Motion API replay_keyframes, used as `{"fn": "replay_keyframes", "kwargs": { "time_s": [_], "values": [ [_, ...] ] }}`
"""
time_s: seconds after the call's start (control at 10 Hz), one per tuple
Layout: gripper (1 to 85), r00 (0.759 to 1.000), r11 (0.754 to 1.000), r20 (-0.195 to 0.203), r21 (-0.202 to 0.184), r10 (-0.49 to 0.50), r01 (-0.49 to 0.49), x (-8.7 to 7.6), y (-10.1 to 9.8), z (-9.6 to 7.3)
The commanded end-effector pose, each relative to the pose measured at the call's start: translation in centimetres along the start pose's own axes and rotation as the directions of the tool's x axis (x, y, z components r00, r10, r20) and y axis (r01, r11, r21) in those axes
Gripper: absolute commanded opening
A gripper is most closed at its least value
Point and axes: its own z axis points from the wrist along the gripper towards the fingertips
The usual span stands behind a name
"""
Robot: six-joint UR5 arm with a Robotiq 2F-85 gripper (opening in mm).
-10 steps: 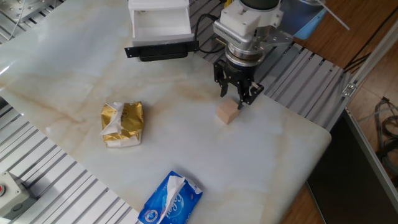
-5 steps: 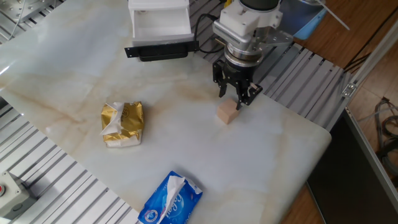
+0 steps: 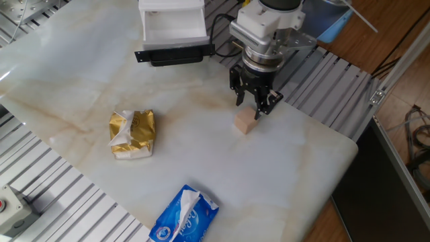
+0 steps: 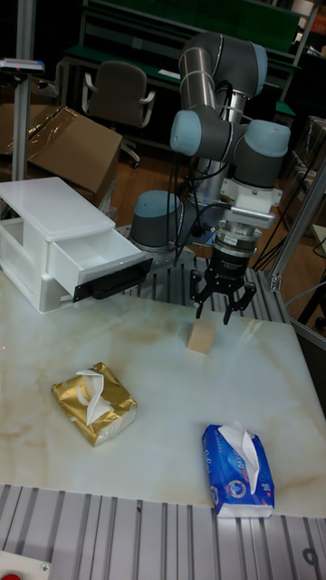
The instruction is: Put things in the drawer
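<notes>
Office chair [image 4: 116, 98], cardboard box [image 4: 62, 145] and green shelving [image 4: 181, 23] (dimly lit) behind the marble-patterned table [image 4: 154, 453].

Legible text: none confirmed.
Blue-and-white tissue pack [image 3: 184, 217]: white script lettering on blue wrapper, too small and blurred to read in either view.
Gold foil packet [image 4: 94, 402]: no print discernible.
White drawer unit [image 4: 56, 245]: no label visible.
Robot arm [image 4: 222, 127]: no brand marking readable on housing.

Open pincer [image 4: 220, 303] hovers just above the wooden cube [image 4: 201, 336].
</notes>
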Motion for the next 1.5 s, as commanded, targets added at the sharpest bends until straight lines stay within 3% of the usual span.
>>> {"fn": "replay_keyframes", "kwargs": {
  "time_s": [0.0, 0.9, 1.4],
  "values": [
    [56.7, 1.0, 1.0, 0.017, -0.013, 0.005, -0.005, -0.1, -0.8, 0.5],
    [57.3, 0.999, 1.0, 0.047, -0.022, 0.023, -0.022, 0.8, -0.4, 2.8],
    [57.3, 0.998, 1.0, 0.054, -0.018, 0.022, -0.022, 1.0, -0.3, 3.3]
  ]
}}
